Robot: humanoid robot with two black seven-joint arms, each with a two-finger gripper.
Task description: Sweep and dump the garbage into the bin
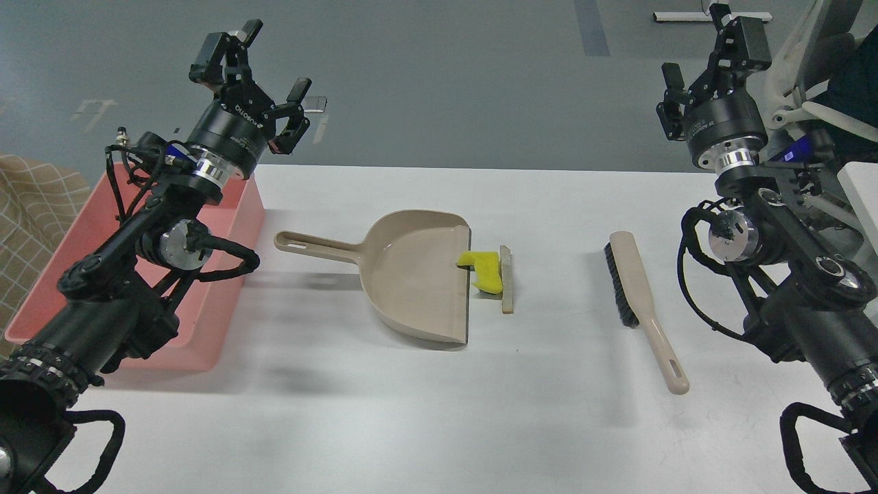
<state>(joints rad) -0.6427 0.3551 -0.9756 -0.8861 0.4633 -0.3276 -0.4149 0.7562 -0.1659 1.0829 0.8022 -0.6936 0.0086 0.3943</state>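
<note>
A yellow sponge [483, 269] lies on the white table at the mouth of the beige dustpan [418, 274]. A bread slice [507, 278] stands on edge right of the sponge, touching it. A beige brush [641, 305] with black bristles lies further right. The pink bin [226, 274] sits at the left table edge. My left gripper [264, 58] is open and empty, raised above the bin's far end. My right gripper [710, 44] is open and empty, raised at the far right, well above the brush.
The dustpan's handle [312, 245] points left toward the bin. A checked cloth [34, 206] lies left of the bin. A chair and a person [850, 75] are behind the table at the right.
</note>
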